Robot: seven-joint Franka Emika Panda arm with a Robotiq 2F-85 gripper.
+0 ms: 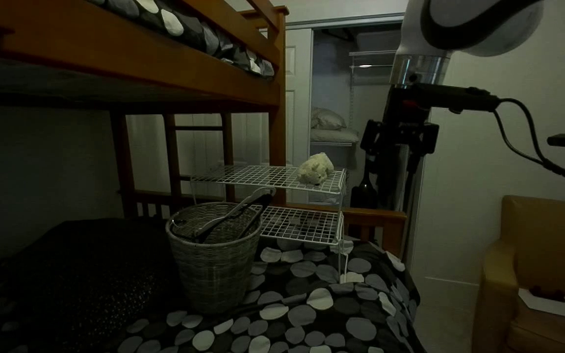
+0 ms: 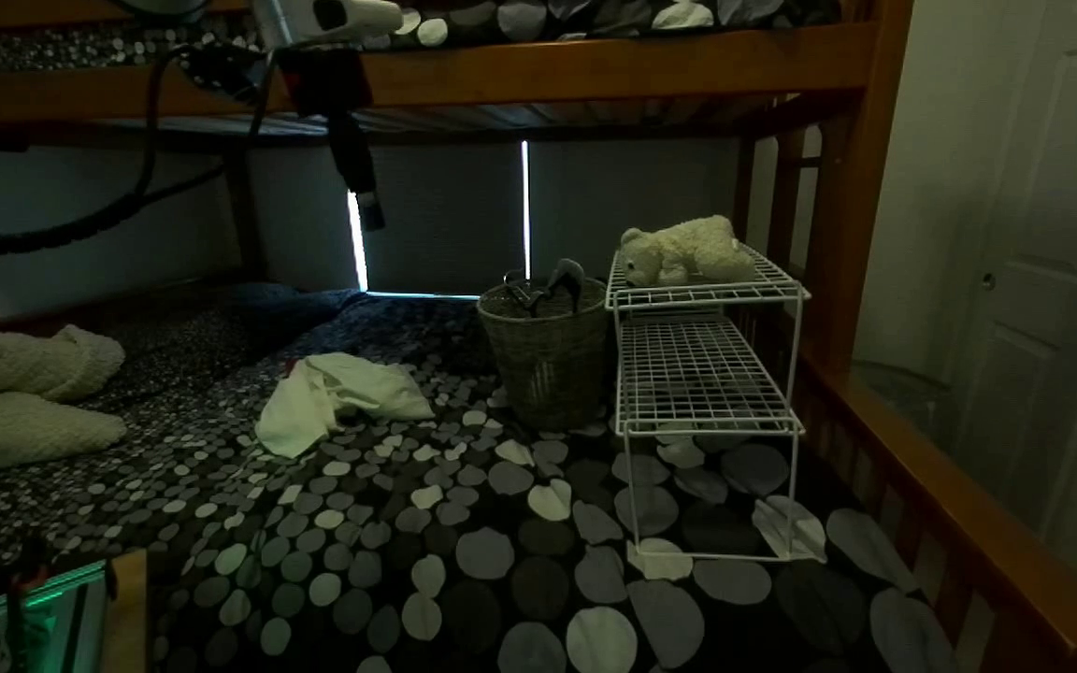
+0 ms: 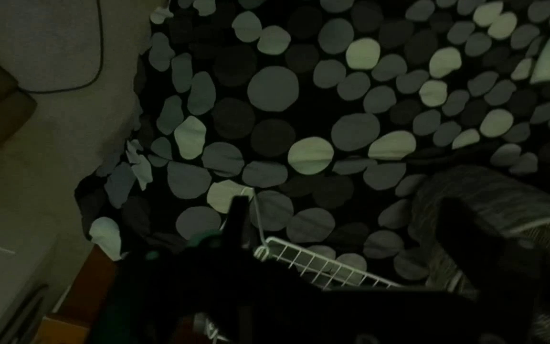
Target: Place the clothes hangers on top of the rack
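The thin dark clothes hangers [image 1: 236,214] stand tilted in the woven basket [image 1: 216,274], their upper parts above its rim; they also show in an exterior view [image 2: 565,280]. The white wire rack [image 1: 258,175] stands on the bed beside the basket; it has two mesh tiers, also seen in an exterior view [image 2: 707,411]. My gripper [image 1: 389,171] hangs in the air, apart from rack and basket. In the wrist view its fingers [image 3: 345,206] are wide apart with nothing between them. Part of the rack [image 3: 313,260] and basket [image 3: 485,198] show there; the hangers are hidden.
A cream plush bear [image 2: 688,252] lies on the rack's top tier. A wooden bunk bed frame [image 2: 595,79] spans overhead, with a post [image 1: 277,122] behind the rack. A pale cloth [image 2: 342,397] lies on the dotted bedding. A tan armchair [image 1: 547,230] stands beside the bed.
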